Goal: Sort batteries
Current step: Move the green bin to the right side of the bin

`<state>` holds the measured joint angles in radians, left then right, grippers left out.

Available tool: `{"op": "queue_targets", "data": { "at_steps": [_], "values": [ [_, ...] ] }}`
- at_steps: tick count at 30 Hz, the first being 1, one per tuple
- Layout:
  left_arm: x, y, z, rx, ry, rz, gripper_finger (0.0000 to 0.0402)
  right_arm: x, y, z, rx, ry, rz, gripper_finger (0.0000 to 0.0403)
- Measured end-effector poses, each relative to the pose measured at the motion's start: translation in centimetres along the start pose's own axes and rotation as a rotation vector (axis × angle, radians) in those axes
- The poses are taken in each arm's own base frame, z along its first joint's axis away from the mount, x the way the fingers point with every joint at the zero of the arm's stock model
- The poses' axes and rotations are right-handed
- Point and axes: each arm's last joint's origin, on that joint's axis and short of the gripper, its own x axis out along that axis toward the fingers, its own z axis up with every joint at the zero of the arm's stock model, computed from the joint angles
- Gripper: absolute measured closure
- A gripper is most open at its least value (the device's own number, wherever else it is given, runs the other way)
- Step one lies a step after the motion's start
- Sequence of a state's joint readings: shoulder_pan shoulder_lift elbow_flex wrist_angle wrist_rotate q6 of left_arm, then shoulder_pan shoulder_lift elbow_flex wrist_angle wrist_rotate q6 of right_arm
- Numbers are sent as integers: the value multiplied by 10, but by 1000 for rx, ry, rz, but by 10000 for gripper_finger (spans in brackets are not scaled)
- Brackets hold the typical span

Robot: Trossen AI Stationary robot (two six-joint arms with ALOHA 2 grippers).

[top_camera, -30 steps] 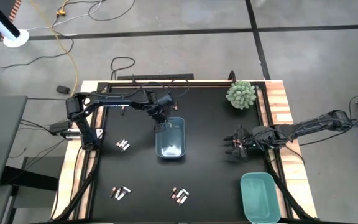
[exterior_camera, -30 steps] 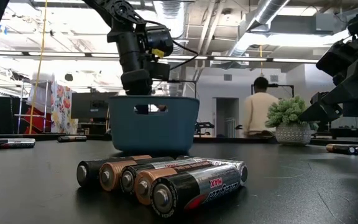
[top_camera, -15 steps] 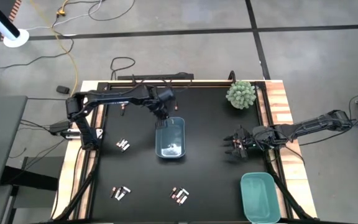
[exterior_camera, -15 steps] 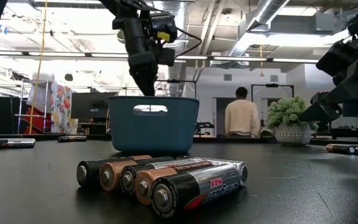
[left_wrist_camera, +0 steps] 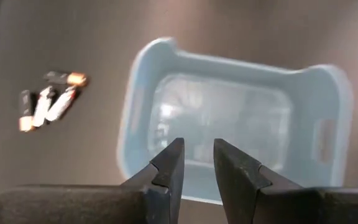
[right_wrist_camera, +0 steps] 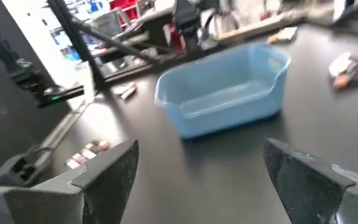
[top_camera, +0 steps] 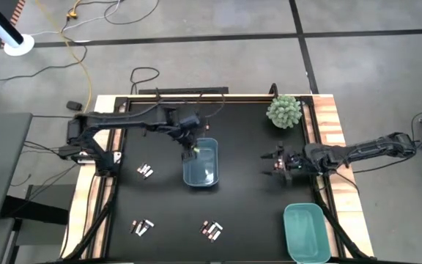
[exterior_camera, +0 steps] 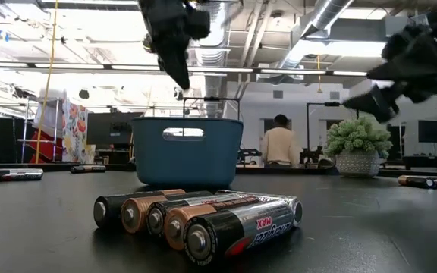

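Observation:
Small batteries lie in clusters on the black table: one (top_camera: 145, 171) left of the blue bin (top_camera: 201, 163), two (top_camera: 142, 226) (top_camera: 211, 231) near the front edge. The front cluster (exterior_camera: 196, 216) fills the low view's foreground. My left gripper (left_wrist_camera: 199, 149) hangs above the bin's far end (top_camera: 192, 149), pointing down. Its fingers stand a narrow gap apart with nothing between them. My right gripper (right_wrist_camera: 197, 168) hovers wide open and empty at the table's right (top_camera: 277, 163), facing the blue bin (right_wrist_camera: 229, 93).
A teal bin (top_camera: 304, 231) stands at the front right corner. A potted plant (top_camera: 284, 110) sits at the far right. More batteries lie at the low view's edges (exterior_camera: 19, 174) (exterior_camera: 427, 181). A person (exterior_camera: 279, 144) stands in the room beyond the table.
My left gripper has risen out of the blue bin until it is well clear of the rim. The bin has stayed where it was. My right gripper has lifted a little and tipped up toward level, still wide open.

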<state>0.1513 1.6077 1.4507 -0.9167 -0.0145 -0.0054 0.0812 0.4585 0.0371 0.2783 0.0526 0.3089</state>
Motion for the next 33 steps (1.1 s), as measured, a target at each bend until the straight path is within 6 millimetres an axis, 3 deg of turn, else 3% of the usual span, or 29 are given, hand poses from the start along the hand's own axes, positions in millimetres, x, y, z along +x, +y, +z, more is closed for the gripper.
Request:
{"op": "queue_targets", "data": {
  "at_steps": [5,9,14,20,26,33],
  "values": [
    [-11,-27,-29,-94,-127,2,322,0,4,40,-127,-104,-37,40],
    [-17,-46,-58,-203,-218,-33,322,2,10,72,-181,-82,-73,40],
    [-23,-58,-91,-276,-267,-41,322,9,20,109,-182,68,-111,40],
    [-33,-58,-108,-290,-291,-59,322,32,33,144,-119,341,-161,40],
    [-43,-55,-111,-212,-330,-48,322,72,48,164,60,412,-185,40],
    [-48,-52,-118,-151,-306,-30,322,115,53,159,266,369,-193,40]
  ]
}}
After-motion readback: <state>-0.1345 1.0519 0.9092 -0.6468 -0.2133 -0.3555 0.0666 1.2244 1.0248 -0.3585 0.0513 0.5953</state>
